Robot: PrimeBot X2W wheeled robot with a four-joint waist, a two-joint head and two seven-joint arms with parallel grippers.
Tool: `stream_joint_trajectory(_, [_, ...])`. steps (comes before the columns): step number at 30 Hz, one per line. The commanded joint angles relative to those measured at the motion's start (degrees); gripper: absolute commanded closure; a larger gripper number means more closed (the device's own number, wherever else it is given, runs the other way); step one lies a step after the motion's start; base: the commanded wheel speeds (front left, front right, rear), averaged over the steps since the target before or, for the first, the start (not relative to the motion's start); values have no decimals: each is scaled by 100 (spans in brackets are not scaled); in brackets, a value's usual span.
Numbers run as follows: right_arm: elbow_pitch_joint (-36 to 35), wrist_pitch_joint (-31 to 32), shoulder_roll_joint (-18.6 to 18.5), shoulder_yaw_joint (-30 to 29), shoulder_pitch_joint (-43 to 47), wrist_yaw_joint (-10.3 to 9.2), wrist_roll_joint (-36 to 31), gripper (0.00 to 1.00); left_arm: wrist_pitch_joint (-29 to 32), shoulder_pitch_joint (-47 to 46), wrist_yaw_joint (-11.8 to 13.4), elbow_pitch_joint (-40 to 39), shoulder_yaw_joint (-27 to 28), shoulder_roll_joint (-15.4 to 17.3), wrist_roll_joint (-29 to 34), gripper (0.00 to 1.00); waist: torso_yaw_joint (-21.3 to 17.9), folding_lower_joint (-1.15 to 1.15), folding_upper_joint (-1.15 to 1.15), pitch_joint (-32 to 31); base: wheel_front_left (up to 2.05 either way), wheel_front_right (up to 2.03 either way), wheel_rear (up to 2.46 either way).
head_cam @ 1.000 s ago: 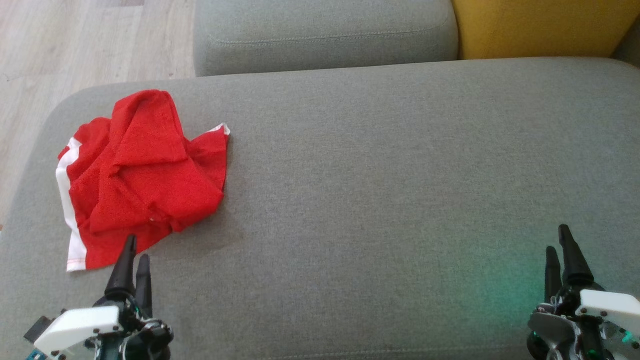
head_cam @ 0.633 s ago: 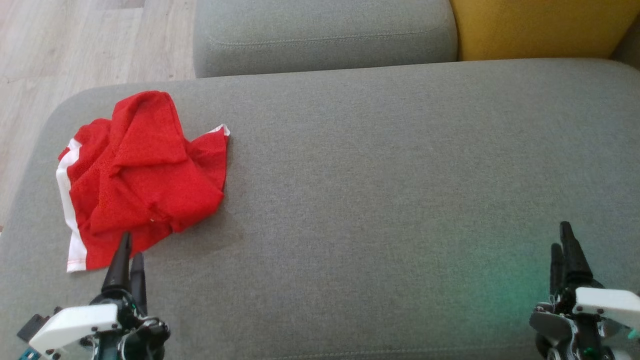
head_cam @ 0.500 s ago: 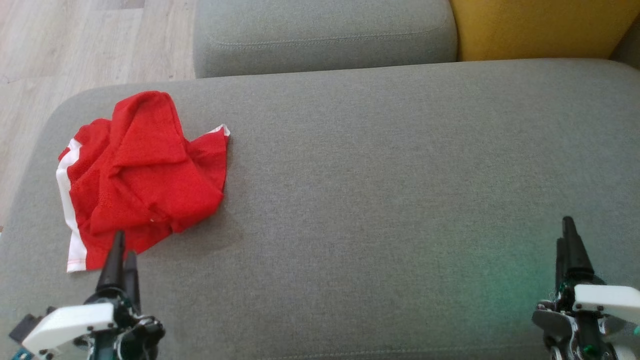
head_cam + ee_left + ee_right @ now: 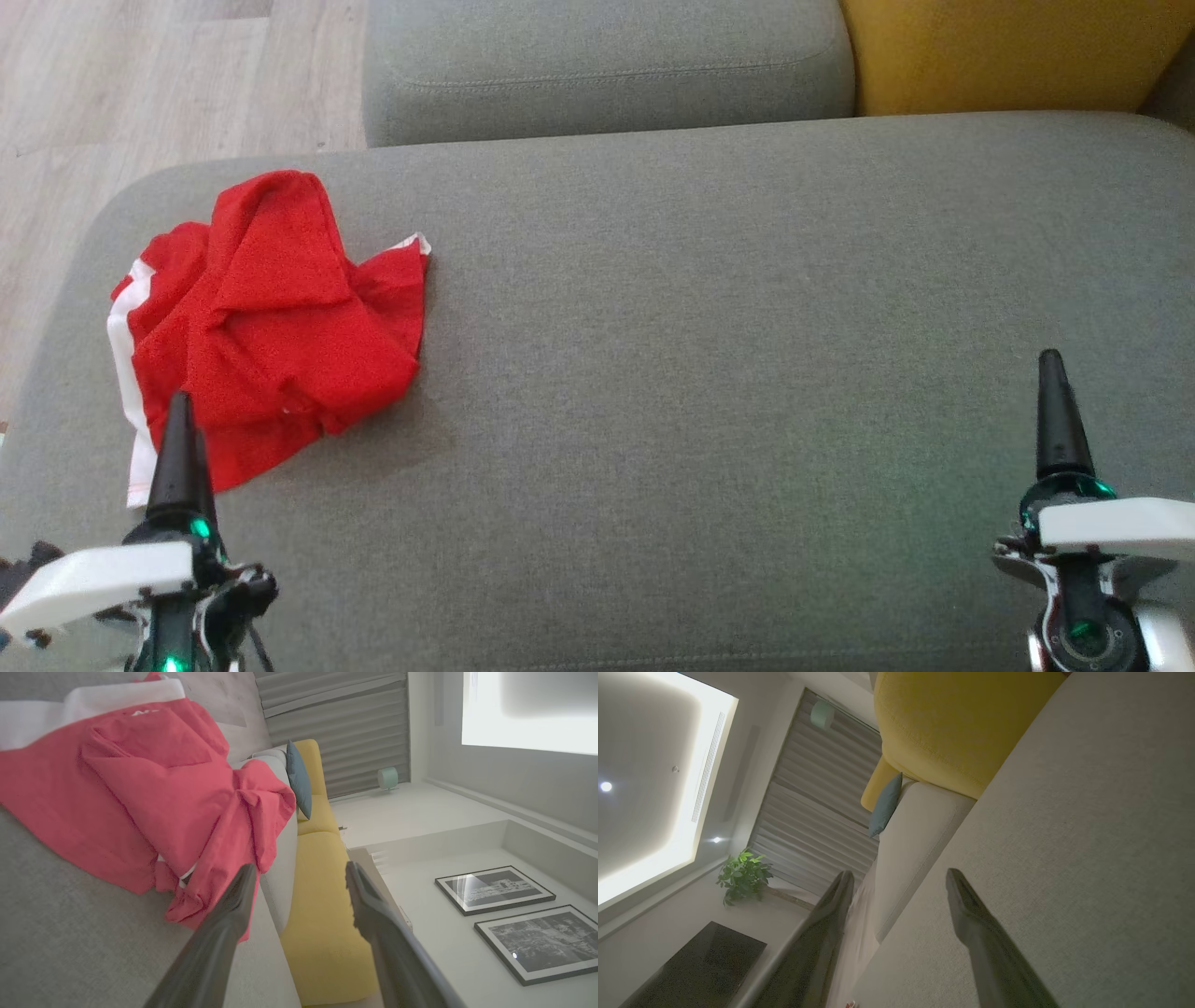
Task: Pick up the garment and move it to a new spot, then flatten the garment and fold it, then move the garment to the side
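Red garment on grey cushion

Garment hem is partly covered by left gripper in head view; garment is cut off by left wrist view's left edge. Right gripper: second finger is hidden behind the first.

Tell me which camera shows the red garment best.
The head view: the garment lies nearly whole, crumpled, on the grey sofa seat. The left wrist view shows it closer but cut off at the frame's edge. The right wrist view looks along the seat toward a yellow cushion.
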Motion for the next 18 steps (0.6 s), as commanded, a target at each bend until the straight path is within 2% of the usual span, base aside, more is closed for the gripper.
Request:
stream_joint_trajectory(1, [-284, -88, -29, 72, -300, -1, -236, 0, -66, -298, 30, -316, 52, 74, 176, 0, 1, 0, 0, -2, 0, 0, 0])
stream_joint_trajectory(9, [-442, -222, -32, 308, -277, -2, -1086, 0, -200, -223, 234, -794, -319, 78, 1132, 0, -3, 0, 0, -20, 0, 0, 0])
stream_joint_trajectory(10, [-446, -256, -32, 357, -265, -2, -1288, 0, -233, -195, 255, -863, -442, 79, 1405, 0, -4, 0, 0, -26, 0, 0, 0])
stream_joint_trajectory(18, [-360, -392, -34, 556, -224, -2, -2090, 0, -367, -112, 418, -969, -837, 83, 2505, 0, -13, 0, 0, -43, 0, 0, 0])
